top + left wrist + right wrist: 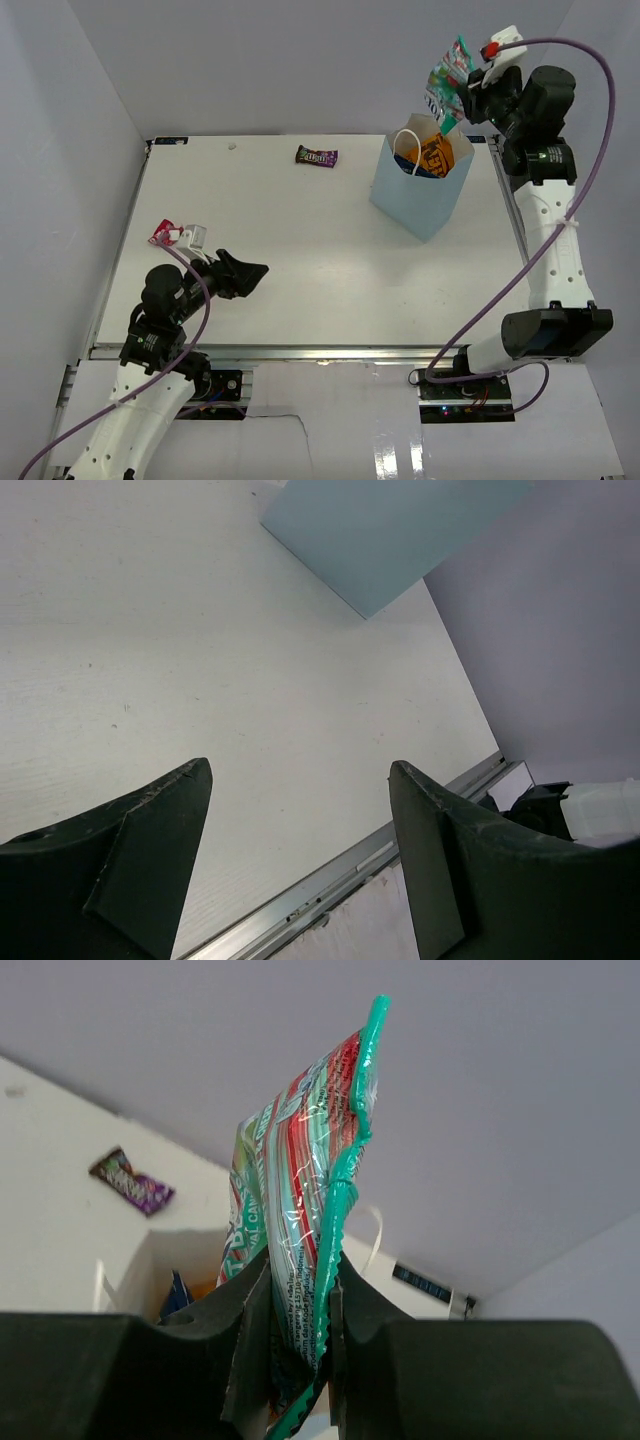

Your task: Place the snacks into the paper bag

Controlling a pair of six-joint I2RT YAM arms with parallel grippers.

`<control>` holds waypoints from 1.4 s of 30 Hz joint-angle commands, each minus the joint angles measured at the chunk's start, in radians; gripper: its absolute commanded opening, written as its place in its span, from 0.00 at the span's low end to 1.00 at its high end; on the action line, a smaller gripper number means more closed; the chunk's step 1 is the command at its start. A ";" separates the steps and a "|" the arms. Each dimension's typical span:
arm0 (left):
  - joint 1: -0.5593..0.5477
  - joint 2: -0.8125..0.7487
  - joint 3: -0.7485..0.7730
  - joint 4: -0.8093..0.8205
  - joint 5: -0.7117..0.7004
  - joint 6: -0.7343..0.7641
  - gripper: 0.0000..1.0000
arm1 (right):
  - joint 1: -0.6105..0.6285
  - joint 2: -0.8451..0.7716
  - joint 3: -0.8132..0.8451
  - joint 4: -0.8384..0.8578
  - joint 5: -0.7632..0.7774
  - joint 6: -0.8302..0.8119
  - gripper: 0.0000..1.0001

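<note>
A white bench (300,270) with a matte, faintly speckled top fills the middle, and an aluminium rail (300,352) runs along its near side. Plain pale grey-lavender panels close it in, a back wall (280,60) and a left wall (60,140) that meet at the far corner. The light is soft and even, casting only faint shadows.

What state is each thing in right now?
left gripper, open, empty.
right gripper, shut on teal-white bag.
teal-white bag, held in the air, not yet in paper bag.
paper bag, upright, open.
orange chip bag, inside paper bag.
purple candy pack, flat on table.
red-pink wrapper, on table.
</note>
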 commanded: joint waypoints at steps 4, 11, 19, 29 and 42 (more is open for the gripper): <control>0.002 -0.012 0.006 -0.027 -0.034 -0.001 0.82 | -0.004 0.005 -0.251 0.086 0.013 -0.096 0.08; 0.001 0.051 0.003 -0.013 -0.069 -0.031 0.84 | -0.003 0.062 -0.391 0.025 -0.053 -0.183 0.19; 0.001 0.356 0.057 0.204 -0.049 -0.054 0.84 | -0.009 0.019 -0.313 -0.041 -0.090 -0.179 0.80; 0.002 0.994 0.374 0.465 -0.146 0.019 0.84 | -0.085 -0.068 -0.088 -0.087 -0.234 -0.027 0.95; 0.001 1.760 1.027 0.554 -0.393 -0.304 0.84 | -0.104 -0.217 -0.410 -0.306 -0.765 -0.312 0.98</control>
